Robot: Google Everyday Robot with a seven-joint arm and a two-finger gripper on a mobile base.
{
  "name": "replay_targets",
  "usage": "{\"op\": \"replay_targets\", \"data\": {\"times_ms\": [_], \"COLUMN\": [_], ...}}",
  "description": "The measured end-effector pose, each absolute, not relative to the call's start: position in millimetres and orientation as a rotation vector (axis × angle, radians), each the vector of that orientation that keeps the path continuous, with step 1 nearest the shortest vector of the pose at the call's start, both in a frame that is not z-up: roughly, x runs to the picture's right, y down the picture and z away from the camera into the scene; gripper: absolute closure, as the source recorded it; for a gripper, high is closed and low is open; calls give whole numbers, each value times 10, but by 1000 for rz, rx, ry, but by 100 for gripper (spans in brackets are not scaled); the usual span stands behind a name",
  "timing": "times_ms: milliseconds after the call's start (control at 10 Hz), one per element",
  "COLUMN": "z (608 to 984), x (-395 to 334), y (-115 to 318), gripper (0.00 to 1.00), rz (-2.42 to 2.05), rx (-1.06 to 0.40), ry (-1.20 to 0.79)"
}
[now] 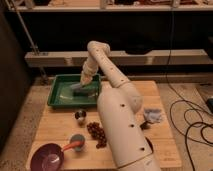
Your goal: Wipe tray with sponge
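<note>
The sponge [81, 90] is at the green tray [61, 94], which sits at the far left corner of the counter [55, 125]. The hand [85, 80] is at the sponge from above; whether it grips it I cannot tell. Nearer stand a small metal cup [80, 116], a brown cluster [96, 131] and a purple bowl [47, 156]; a blue rag [153, 115] lies to the right. The white arm [120, 115] rises over the counter's middle, bends high, then drops to the tray

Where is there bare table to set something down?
Bare wood: the left strip between tray and purple bowl, and the front right below the blue cloth. Crowded around the brown cluster. The gripper is over the tray.
</note>
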State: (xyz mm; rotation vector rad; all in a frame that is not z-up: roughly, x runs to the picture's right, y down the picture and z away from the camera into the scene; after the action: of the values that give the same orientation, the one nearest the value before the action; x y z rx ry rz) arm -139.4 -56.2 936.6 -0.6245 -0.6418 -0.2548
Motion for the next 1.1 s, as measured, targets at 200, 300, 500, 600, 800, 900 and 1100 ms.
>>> {"op": "replay_targets", "data": {"times_ms": [200,300,500,600,800,900,1100], "z": [9343,9332,9199,9148,9049,8992,8897], "x": [-1590,-1688,-2154,-2235,-2310,-2286,-2059], "y": [-554,-548,-498,-466,-360,-305,-228], "gripper": [100,100,100,100,100,100,100], "rz": [-178,-161,-156,-164,-191,-214,-250], "rx": [-558,-535,-439,-411,-392,-393,-395], "ry": [-721,-744,-797,-802,-807,-801,-782]}}
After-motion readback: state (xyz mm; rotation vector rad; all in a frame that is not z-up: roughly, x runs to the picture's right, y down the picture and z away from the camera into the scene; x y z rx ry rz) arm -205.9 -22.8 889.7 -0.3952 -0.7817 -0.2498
